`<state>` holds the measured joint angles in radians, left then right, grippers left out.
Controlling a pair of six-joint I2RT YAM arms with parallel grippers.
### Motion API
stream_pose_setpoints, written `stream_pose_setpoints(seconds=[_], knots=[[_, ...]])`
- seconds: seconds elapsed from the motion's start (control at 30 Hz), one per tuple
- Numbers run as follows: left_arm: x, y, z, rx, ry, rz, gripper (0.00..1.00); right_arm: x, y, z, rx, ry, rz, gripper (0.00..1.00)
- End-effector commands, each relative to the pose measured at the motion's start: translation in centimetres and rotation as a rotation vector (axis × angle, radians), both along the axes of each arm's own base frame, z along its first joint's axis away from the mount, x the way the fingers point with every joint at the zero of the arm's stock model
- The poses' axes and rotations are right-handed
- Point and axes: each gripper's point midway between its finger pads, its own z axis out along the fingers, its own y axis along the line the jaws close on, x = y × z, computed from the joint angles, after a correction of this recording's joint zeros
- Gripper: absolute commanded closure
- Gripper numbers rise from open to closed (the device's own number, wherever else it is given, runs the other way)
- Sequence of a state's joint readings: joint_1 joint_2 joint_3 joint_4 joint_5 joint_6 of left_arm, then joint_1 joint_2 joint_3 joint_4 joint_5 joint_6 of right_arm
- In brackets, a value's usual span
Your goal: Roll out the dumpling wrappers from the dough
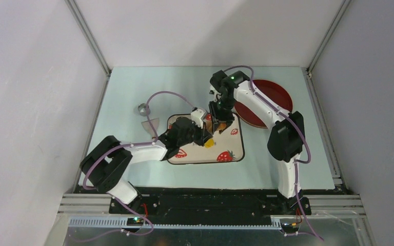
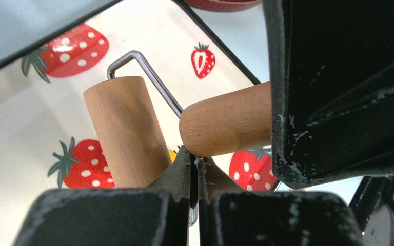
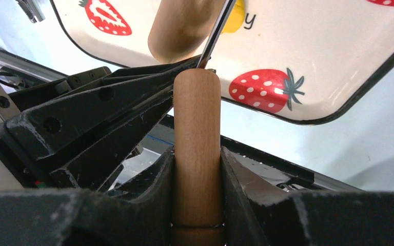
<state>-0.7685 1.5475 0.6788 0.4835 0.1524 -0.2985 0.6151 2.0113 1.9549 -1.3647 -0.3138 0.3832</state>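
Rolling stage, judged early. The right gripper (image 3: 197, 154) clasped the roller (image 2: 128, 128) by its wooden handle; the left gripper (image 2: 195, 164) pinched shut on its wire yoke. Yellow dough (image 1: 209, 143) lay on the strawberry-print tray (image 1: 233, 146) beside the drum; no finished wrappers showed.

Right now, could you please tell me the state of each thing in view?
Tray: flat on the table.
Roller: drum over the tray.
Right tool: shut on the roller handle.
Left tool: shut on the roller wire.
Dough: yellow lump on the tray, beside the drum.
Red plate: partly hidden by the right arm.
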Motion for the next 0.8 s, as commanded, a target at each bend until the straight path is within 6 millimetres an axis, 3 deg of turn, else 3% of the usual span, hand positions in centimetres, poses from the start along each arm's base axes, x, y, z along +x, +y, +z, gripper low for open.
stream_pose_setpoints(seconds=[0.0,0.37,0.77], knots=[[-0.6,-2.6,5.5,-0.252,-0.029,-0.095,1.0,-0.4,3.1,0.0,0.092,0.03,0.038,1.0],[-0.7,-2.6,4.4,-0.295,0.077,-0.095,1.0,0.3,3.5,0.5,0.173,0.114,-0.007,1.0],[-1.0,-3.4,3.9,-0.309,0.136,-0.119,1.0,1.6,3.9,-0.3,0.245,0.191,-0.057,1.0]])
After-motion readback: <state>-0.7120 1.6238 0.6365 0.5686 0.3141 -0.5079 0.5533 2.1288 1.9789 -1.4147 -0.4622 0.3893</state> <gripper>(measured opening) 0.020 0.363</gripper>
